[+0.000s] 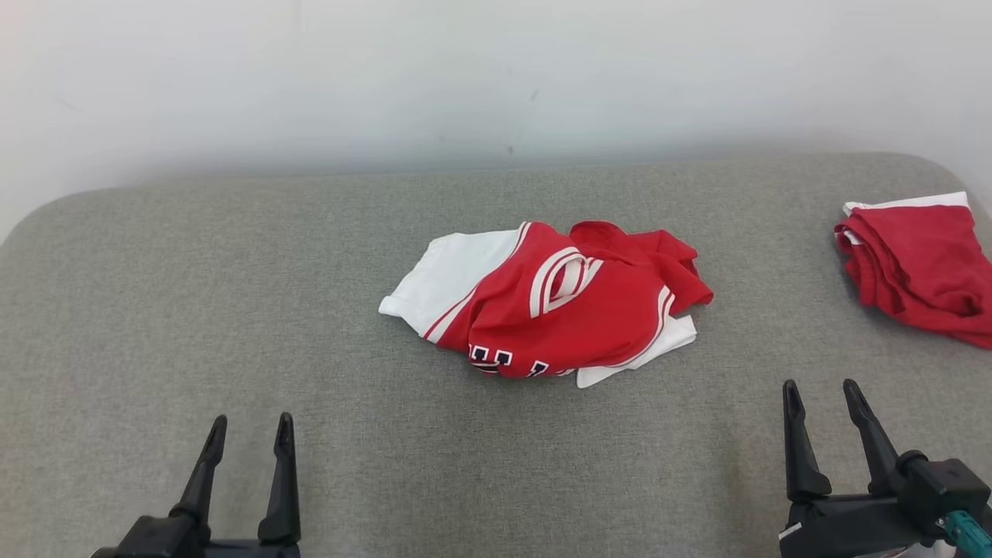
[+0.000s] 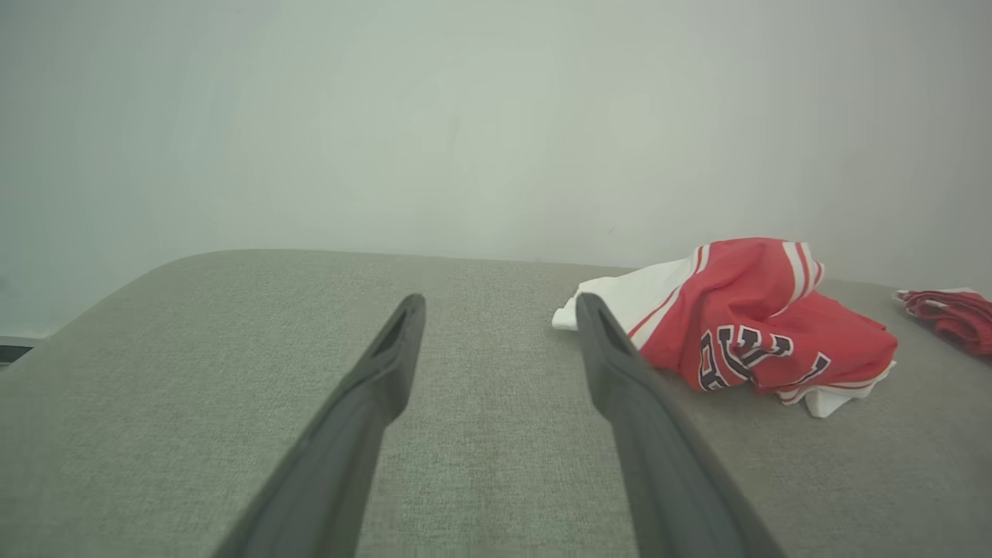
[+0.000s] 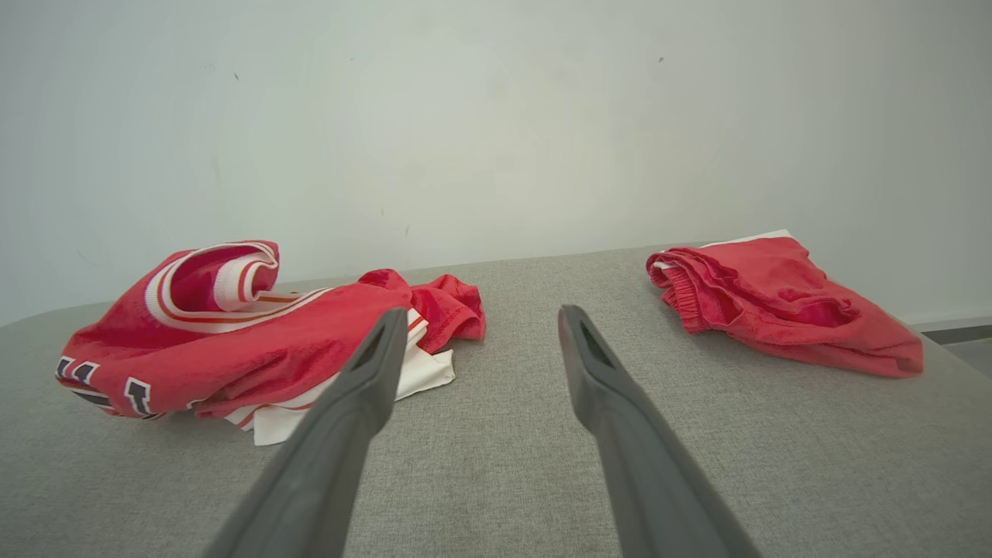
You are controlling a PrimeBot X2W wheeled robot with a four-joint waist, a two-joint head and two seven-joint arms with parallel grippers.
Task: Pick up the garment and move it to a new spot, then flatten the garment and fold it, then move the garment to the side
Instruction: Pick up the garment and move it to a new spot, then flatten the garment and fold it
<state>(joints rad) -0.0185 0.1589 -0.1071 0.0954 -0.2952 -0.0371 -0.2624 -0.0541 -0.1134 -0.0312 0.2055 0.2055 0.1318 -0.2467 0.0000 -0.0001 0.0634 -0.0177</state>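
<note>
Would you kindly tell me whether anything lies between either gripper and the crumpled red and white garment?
Nothing visible does. Only bare grey surface separates the left gripper and the right gripper from the garment. The second red garment lies apart at the robot's right, off both paths.

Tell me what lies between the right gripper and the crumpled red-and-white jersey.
Nothing lies there: the head view shows bare grey upholstery between the right gripper and the jersey.

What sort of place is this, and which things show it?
Probably an indoor clothes-folding test spot: a grey cloth-covered table against a plain pale wall, with a crumpled red and white shirt and a second red garment lying on it.
</note>
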